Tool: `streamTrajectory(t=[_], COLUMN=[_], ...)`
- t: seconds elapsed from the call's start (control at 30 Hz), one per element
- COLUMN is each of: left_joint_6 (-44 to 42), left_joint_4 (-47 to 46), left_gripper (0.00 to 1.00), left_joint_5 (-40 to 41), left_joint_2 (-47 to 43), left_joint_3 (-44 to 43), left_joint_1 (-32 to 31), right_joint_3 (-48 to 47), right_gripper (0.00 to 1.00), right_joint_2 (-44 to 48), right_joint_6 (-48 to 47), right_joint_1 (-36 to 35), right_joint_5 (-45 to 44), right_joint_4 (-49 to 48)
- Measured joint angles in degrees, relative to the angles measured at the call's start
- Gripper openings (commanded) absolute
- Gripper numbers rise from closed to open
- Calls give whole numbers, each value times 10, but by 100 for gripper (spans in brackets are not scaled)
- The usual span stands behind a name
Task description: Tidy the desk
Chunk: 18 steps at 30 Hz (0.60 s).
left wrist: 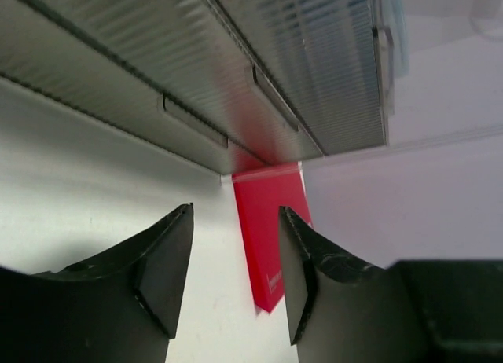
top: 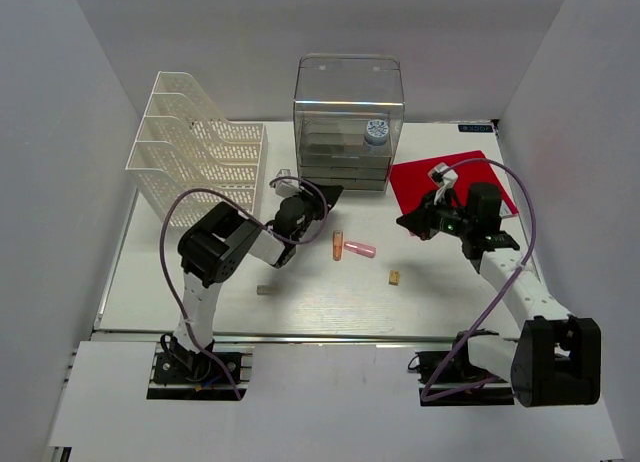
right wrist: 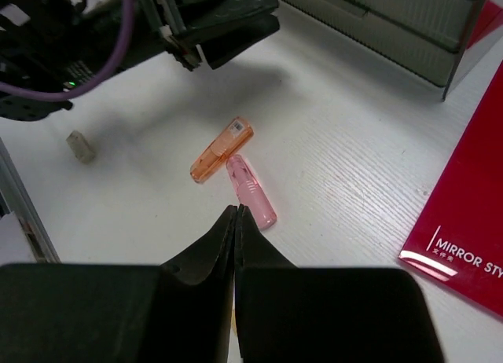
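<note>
The white desk (top: pixel 320 302) holds an orange tube (top: pixel 338 245) and a pink tube (top: pixel 360 250) lying side by side at its middle. My left gripper (top: pixel 325 196) is open and empty, low in front of the clear drawer box (top: pixel 348 122). In the left wrist view the gripper (left wrist: pixel 236 209) frames the red booklet (left wrist: pixel 269 221). My right gripper (top: pixel 410 223) is shut and empty, just right of the tubes. In the right wrist view its tips (right wrist: pixel 236 209) hover by the pink tube (right wrist: pixel 251 192), with the orange tube (right wrist: pixel 222 149) beyond.
A white mesh file rack (top: pixel 200 147) stands at the back left. The red booklet (top: pixel 455 182) lies at the back right beside the drawer box. A small yellowish piece (top: pixel 395 277) and a small grey piece (top: pixel 264 290) lie nearer the front.
</note>
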<state>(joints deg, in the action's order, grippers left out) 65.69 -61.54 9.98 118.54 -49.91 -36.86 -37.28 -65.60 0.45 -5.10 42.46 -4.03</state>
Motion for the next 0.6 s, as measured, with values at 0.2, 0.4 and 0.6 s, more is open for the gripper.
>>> streamTrajectory(t=[0.2,0.4,0.6], left_joint_6=[5,9,15], left_joint_4=[-80,-109,-115], left_gripper=[50,51,52], left_joint_5=[26,42,52], left_joint_2=[63,88,106], left_joint_3=[-43,-76,-98], left_joint_1=[0,4,4], right_joint_3=[8,31,45], right_gripper=[0,0,0], right_joint_2=[37,77,97], right_joint_6=[5,4,-15], right_joint_1=[9,10,10], right_joint_5=[12,5,-8], right_joint_4=[-18,-37,-43])
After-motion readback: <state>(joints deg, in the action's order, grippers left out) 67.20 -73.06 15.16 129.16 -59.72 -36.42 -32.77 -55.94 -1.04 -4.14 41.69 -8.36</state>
